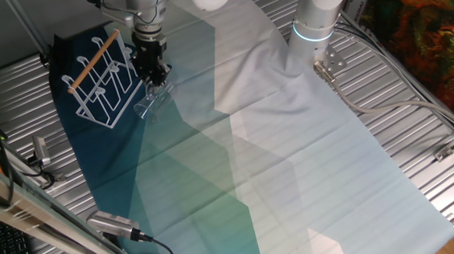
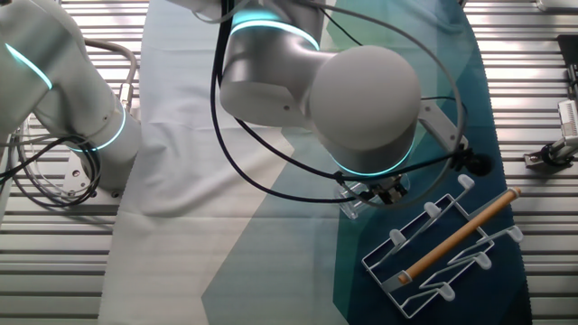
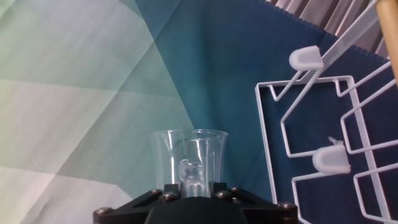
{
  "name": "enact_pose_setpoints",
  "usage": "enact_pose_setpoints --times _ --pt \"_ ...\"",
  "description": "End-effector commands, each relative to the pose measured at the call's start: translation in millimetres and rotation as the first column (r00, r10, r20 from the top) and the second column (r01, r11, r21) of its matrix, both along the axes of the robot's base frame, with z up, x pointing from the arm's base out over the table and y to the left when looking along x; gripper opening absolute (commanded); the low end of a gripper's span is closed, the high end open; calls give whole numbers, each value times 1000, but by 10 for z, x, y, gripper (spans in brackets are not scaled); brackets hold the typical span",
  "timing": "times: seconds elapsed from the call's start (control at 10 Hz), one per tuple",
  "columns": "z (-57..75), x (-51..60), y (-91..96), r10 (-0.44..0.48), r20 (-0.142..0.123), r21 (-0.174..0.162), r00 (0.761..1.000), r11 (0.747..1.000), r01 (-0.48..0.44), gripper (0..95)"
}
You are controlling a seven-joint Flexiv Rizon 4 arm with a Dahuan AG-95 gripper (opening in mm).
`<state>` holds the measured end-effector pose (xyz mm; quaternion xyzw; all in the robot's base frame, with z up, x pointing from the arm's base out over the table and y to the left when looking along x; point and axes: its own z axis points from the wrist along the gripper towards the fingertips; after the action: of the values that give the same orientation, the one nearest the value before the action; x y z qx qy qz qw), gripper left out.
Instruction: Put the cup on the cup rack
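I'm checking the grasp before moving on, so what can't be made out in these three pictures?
- Pincer fingertips: cut off by the hand view's bottom edge; too small in one fixed view.
- Cup handle and base: hidden behind the pincer in hand view.
- Cup in the other fixed view: mostly hidden by the arm.
- Rack: cut off at the hand view's right edge.

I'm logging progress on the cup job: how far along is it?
Done: the gripper has the cup grasped, as the hand view shows it between the fingers. In hand: carrying it beside the cup rack, above the blue cloth. Left: the cup is not yet over any peg; the visible pegs are bare, so placing remains.
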<state>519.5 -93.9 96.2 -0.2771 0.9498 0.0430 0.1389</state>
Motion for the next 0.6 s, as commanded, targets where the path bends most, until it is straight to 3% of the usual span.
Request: enact_pose_setpoints --times 0.1,0.6 --pt "-63 8 14 2 2 8 1000 1000 -2 190" --pt "-73 -9 14 2 4 8 1000 1000 -2 190"
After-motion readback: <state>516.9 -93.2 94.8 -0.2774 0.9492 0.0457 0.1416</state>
